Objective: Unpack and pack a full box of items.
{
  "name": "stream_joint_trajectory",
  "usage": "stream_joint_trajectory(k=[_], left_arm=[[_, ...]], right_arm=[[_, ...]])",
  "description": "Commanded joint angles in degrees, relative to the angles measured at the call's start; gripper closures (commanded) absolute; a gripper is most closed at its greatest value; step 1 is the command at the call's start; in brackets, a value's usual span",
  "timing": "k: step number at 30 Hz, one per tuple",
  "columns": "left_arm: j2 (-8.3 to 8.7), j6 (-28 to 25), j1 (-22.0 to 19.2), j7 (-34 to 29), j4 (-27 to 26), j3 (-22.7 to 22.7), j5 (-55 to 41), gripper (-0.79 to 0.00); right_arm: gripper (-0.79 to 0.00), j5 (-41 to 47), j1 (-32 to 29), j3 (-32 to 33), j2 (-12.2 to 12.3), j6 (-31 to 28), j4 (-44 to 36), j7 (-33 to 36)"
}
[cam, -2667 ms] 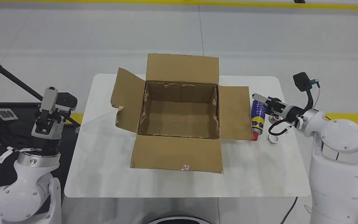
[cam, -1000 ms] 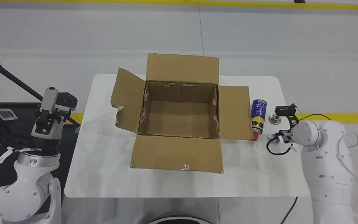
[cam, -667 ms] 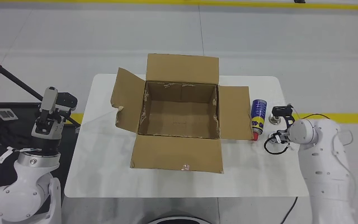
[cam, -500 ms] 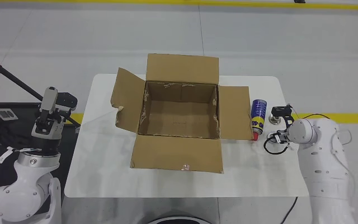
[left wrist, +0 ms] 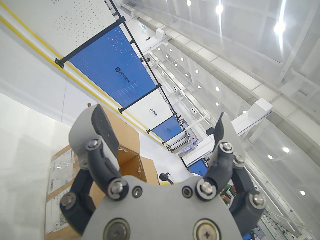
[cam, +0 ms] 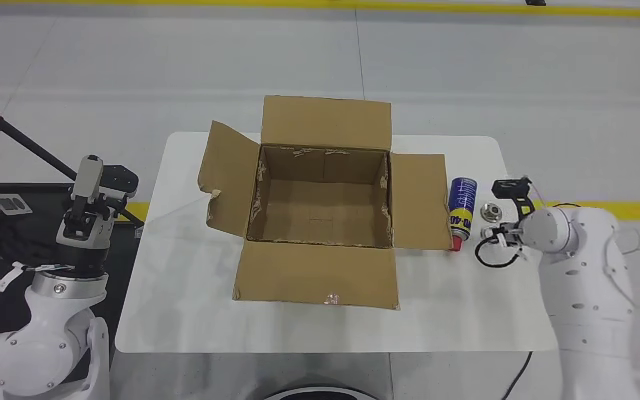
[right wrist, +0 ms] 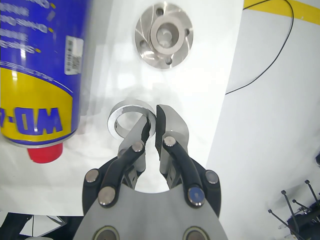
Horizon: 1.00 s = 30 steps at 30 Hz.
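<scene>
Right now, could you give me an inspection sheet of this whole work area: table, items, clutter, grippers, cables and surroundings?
Surface: white table with rounded corners.
Job's things: cardboard box, flaps open, nothing inside; blue spray can lying beside the box's right flap; metal flange flat on the table; metal ring near the can's red cap.
Clutter: nothing seen.
Grippers: right gripper shut on the ring's wall, one finger inside the ring; left gripper open, holding nothing, out past the table's left edge.
Cables: thin black cable on the floor beyond the table edge.
Surroundings: grey floor with a yellow line.
</scene>
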Motion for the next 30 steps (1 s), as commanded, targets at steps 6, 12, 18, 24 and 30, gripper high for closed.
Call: stream_joint_trajectory(k=[6,12,18,24,30], left_arm=[[0.0,0.0,0.0,0.0,0.0,0.0,0.0,-0.785],[0.0,0.0,0.0,0.0,0.0,0.0,0.0,-0.785],[0.0,0.0,0.0,0.0,0.0,0.0,0.0,-0.785],[0.0,0.0,0.0,0.0,0.0,0.0,0.0,-0.785],[0.0,0.0,0.0,0.0,0.0,0.0,0.0,-0.785]], right_arm=[[0.0,4.4,0.1,1.1,0.0,3.1,-13.1,-1.3],[0.0,10.2,1.7,-3.7,-0.9,7.2,-25.2,-6.0],[0.0,12.0,7.2,-17.0,-2.9,9.7,-26.7,-9.6],[0.0,11.6,14.6,-33.7,-6.5,12.5,-15.9,-14.2],[0.0,15.2,21.4,-46.2,-11.4,13.5,-2.0,-18.4]])
